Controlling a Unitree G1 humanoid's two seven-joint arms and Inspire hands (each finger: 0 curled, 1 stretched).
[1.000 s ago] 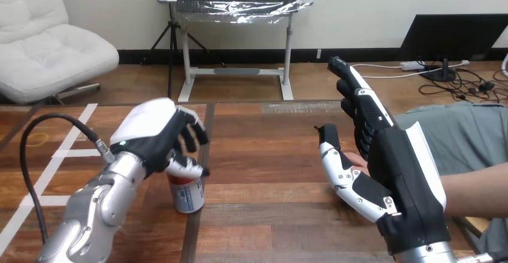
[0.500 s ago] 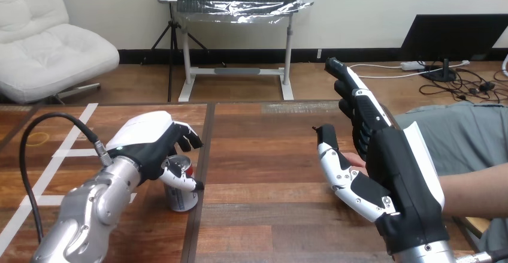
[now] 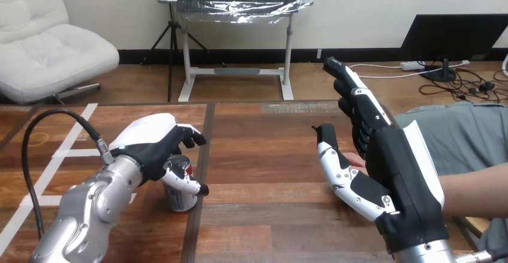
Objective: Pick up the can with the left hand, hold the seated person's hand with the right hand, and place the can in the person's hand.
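The left robot hand [image 3: 153, 148] opens its fingers and thumb around the upright can [image 3: 178, 198] on the tabletop [image 3: 263, 149]. The right robot hand [image 3: 392, 167] stands straight-fingered, just in front of the person's hand [image 3: 358, 160].

The can [image 3: 177, 202] stands on the table [image 3: 263, 155], under the left hand [image 3: 147, 143]. It sits between that hand's thumb in front and its fingers [image 3: 190, 135] behind. The right hand [image 3: 398, 173] stands on edge well to the can's right, with its fingers [image 3: 354, 98] pointing away and its thumb to their left. The person's hand [image 3: 358, 160] lies between that thumb and those fingers, mostly hidden behind the palm, perhaps touching it. The forearm [image 3: 473, 185] runs off to the right, behind the right hand.
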